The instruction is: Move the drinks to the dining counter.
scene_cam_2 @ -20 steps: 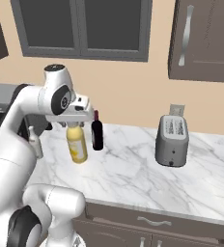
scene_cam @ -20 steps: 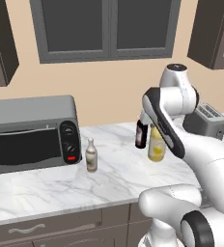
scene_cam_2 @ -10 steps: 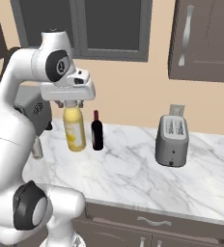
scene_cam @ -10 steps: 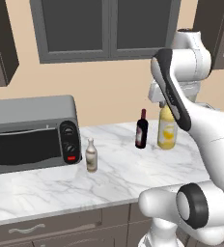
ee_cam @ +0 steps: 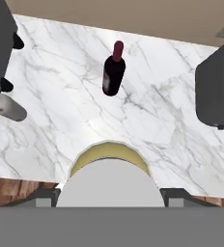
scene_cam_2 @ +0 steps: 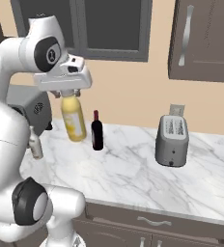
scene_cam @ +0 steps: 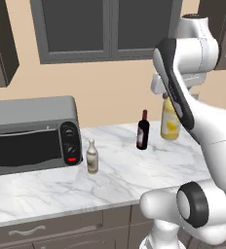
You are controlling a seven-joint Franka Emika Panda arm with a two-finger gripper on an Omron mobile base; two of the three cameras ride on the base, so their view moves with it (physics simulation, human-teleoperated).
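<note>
The gripper [scene_cam_2: 71, 95] has its fingers clamped on the cap end of the yellow juice bottle [scene_cam_2: 74, 119], which hangs upright in the air, clear of the marble table [scene_cam_2: 147, 169] below. The step in hand looks like the carry to the dining counter, and doing it well means holding the bottle vertical, since the grip sits high on the neck and the heavy body could swing or slip if the arm jerks. The slim dark red-brown bottle [scene_cam: 143, 130] stands just beside the lifted one, so the path should rise and pull away from it rather than sweep sideways across it. The small beige-grey bottle [scene_cam: 91, 156] waits near the toaster oven [scene_cam: 31, 133], well apart from the gripper, and the toaster [scene_cam_2: 172, 140] stands further along the table. Both remaining drinks have yet to be fetched.
</note>
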